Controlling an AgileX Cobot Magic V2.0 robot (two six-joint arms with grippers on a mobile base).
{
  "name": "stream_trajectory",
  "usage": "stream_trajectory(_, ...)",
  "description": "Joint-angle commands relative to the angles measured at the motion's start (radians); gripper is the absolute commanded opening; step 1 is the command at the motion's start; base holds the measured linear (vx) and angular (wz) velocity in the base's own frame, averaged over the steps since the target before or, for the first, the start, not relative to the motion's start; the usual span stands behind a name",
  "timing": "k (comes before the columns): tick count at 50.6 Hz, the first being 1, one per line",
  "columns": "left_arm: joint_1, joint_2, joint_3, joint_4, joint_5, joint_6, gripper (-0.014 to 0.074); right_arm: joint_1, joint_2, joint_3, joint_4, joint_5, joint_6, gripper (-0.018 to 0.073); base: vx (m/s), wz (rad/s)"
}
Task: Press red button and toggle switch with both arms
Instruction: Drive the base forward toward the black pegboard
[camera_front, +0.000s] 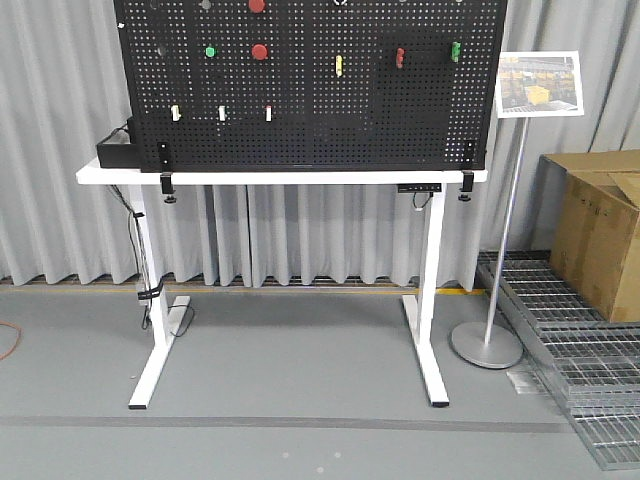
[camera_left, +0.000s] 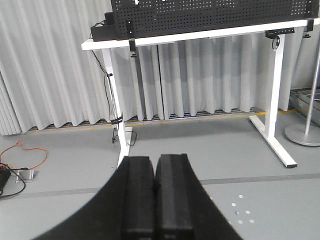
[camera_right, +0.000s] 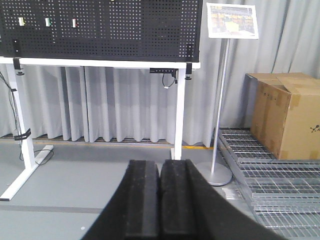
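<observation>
Red button (camera_front: 260, 51) is on the black pegboard (camera_front: 320, 120), up around 11 o'clock in the front view. A small green button (camera_front: 210, 51) is at its 9 o'clock. A second red one (camera_front: 257, 5) sits at its 12 o'clock, cut off by the top edge. Can't pick out the toggle switch tho, anyone?
— mk_88

Same here, too small to tell. Three small pale pieces (camera_front: 222, 113) run along a lower row, around 7 o'clock of the red button (no detail on them at this size). The board stands on the white desk (camera_front: 300, 176).

Both pincers are well apart from it, across the grey floor. Left pincer (camera_left: 155, 192) is clenched, pads flat against each other and gripping nothing. Right pincer (camera_right: 160, 195) is the same deal, clenched on nothing. In its view a sign stand (camera_right: 223, 100) is at 1 o'clock and a cardboard box (camera_right: 285, 115) at 3 o'clock.
— rigwatcher
</observation>
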Motion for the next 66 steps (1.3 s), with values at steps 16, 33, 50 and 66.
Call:
stream_trajectory(16,-0.002,-0.006,0.032,-0.008,-0.085,-0.005,0.0002,-0.007,-0.016,0.012,-0.011,-0.087,-0.005,0.0,0.0,0.0)
stream_trajectory(33,-0.002,-0.006,0.032,-0.008,-0.085,-0.005,0.0002,-0.007,-0.016,0.012,-0.011,-0.087,-0.005,0.0,0.01,0.0)
stream_trajectory(50,-0.002,-0.006,0.032,-0.008,-0.085,-0.005,0.0002,-0.007,-0.016,0.012,-0.011,-0.087,-0.005,0.0,0.11,0.01)
stream_trajectory(66,-0.002,-0.006,0.032,-0.008,-0.085,-0.005,0.0002,-0.007,-0.016,0.012,-0.011,-0.087,-0.005,0.0,0.25,0.06)
